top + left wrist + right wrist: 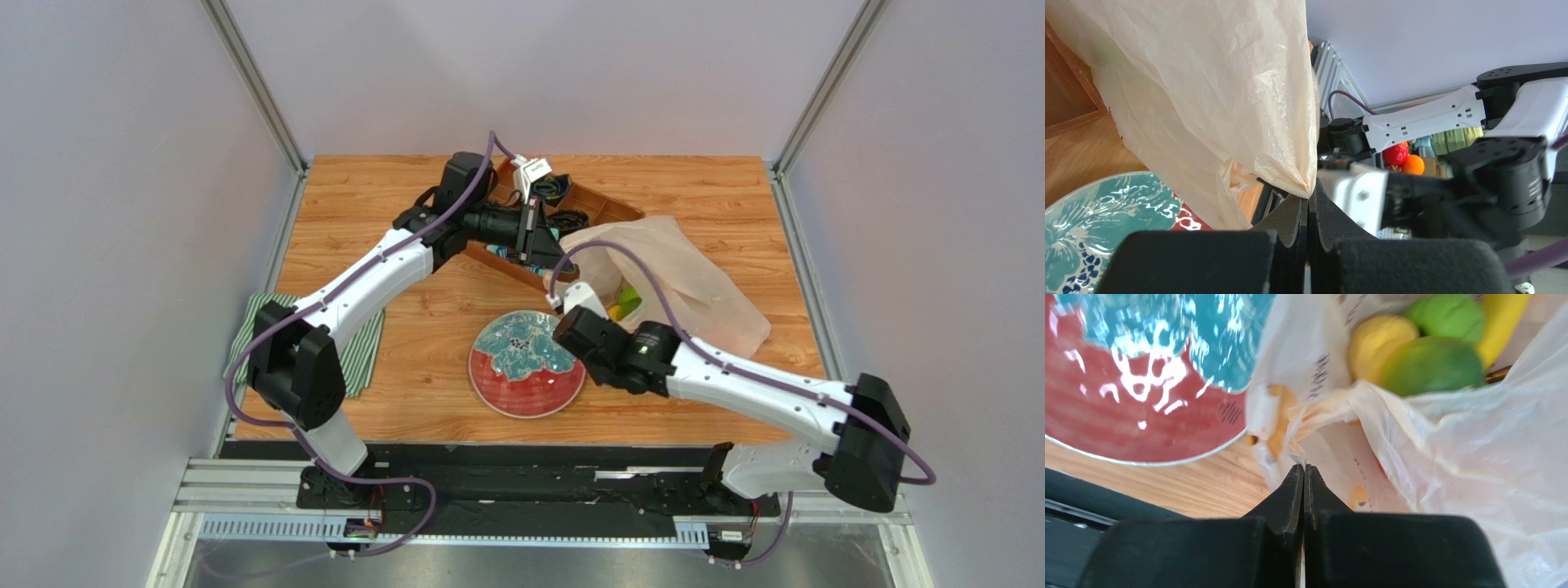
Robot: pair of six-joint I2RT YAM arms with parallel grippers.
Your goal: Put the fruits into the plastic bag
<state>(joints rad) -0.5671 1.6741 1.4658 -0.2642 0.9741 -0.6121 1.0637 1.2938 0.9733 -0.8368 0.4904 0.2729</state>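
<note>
The left gripper is fully closed, its jaws pinching a corner of the plastic bag and holding the film up as a taut sheet. The right gripper is closed too, its tips meeting on a crumpled fold of the bag's near rim. Between the two pinched points the bag's mouth gapes. Inside it lie a small yellow fruit, two green round fruits and a banana, pressed close together. The bag lies on the wooden tabletop right of centre, its mouth beside the red-rimmed plate, which carries no fruit. A brown wooden tray sits behind the bag, at the far side of the tabletop.
</note>
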